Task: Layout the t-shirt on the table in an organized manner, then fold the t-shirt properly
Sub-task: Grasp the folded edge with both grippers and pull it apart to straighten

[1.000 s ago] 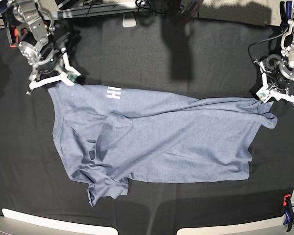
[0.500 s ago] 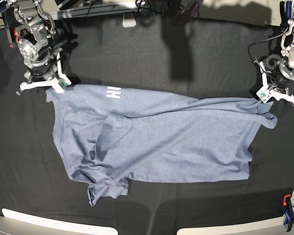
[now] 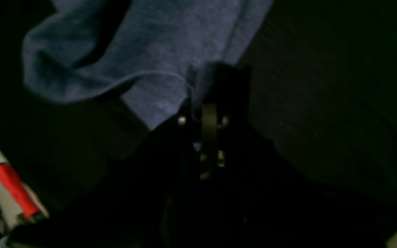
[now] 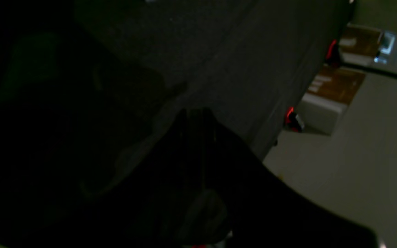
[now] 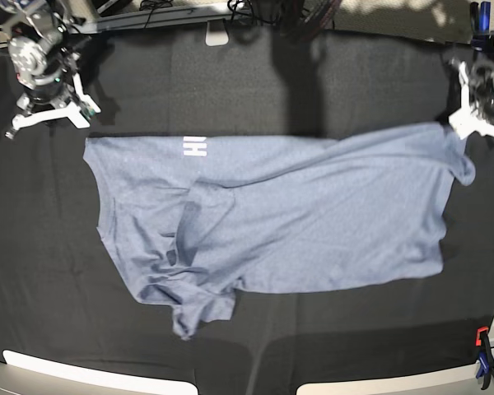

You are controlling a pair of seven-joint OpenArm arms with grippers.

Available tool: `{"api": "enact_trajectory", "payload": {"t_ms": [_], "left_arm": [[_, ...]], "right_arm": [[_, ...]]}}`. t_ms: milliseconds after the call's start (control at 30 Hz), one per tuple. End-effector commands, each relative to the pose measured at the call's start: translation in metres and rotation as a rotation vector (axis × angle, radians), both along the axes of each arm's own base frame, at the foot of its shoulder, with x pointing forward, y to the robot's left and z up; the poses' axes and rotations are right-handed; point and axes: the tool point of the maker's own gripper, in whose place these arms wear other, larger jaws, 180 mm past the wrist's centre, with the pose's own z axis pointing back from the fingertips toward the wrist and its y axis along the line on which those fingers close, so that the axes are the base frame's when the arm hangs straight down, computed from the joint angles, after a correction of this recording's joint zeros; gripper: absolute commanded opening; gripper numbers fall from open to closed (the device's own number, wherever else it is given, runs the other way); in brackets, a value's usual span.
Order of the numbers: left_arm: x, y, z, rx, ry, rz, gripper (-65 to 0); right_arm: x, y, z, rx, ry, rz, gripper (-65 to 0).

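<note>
T-shirt (image 5: 313,222) spread across black-draped table (image 5: 255,90), lower left bunched, white lettering (image 5: 194,146) near top edge. Left gripper (image 5: 471,115) pinches shirt corner, likely to tension cloth flat. Right gripper (image 5: 45,111) closed, empty, clear of fabric beyond opposite corner.

Right wrist view: closed gripper above the table's edge.

The right gripper (image 4: 198,115) appears as a dark silhouette with its jaws together, nothing visibly held. Beneath it the table (image 4: 226,65), draped in black cloth, runs diagonally; two red clamps (image 4: 289,117) sit along its edge. Beyond lie a grey floor (image 4: 350,172) and a brown-topped white box (image 4: 326,100).
</note>
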Motion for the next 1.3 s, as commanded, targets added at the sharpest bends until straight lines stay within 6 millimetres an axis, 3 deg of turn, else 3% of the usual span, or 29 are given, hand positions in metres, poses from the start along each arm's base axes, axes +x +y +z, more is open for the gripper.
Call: {"api": "enact_trajectory", "payload": {"t_ms": [0,200,233,367,433,633,967,1200,1267], "left_arm": [[0.006,0.003,0.010,0.015,-0.024,-0.020,-65.0],[0.012,-0.012,0.019,-0.013,-0.054,-0.045,-65.0],[0.013,-0.014,0.021,-0.021,-0.057,-0.046,-65.0],[0.013,-0.019,0.021,-0.030,-0.063,-0.048,-65.0],[0.013,-0.021,0.020,-0.037,-0.063,-0.044,-65.0],[0.011,-0.031,0.016,-0.071,-0.066,-0.032,-65.0],[0.011,-0.031,0.016,-0.069,-0.067,-0.032,-65.0],[0.010,-0.029,0.015,-0.061,-0.061,-0.027,-65.0],[0.010,-0.029,0.015,-0.061,-0.061,-0.027,-65.0]], "right_arm": [[0.007,-0.001,0.013,-0.020,-0.042,0.022,-65.0],[0.012,0.014,0.014,0.066,-0.089,-0.019,-65.0],[0.010,0.020,0.009,0.103,-0.069,-0.030,-61.4],[0.015,0.048,0.000,0.233,-0.053,0.009,-35.2],[0.021,0.060,0.000,0.266,-0.053,0.057,-30.1],[0.038,0.063,-0.007,0.272,-0.033,0.086,-30.3],[0.052,0.064,-0.030,0.218,0.013,0.153,-30.3],[0.073,0.081,-0.044,0.171,0.010,0.193,-30.6],[0.080,0.081,-0.040,0.168,-0.015,0.181,-35.9]]}}
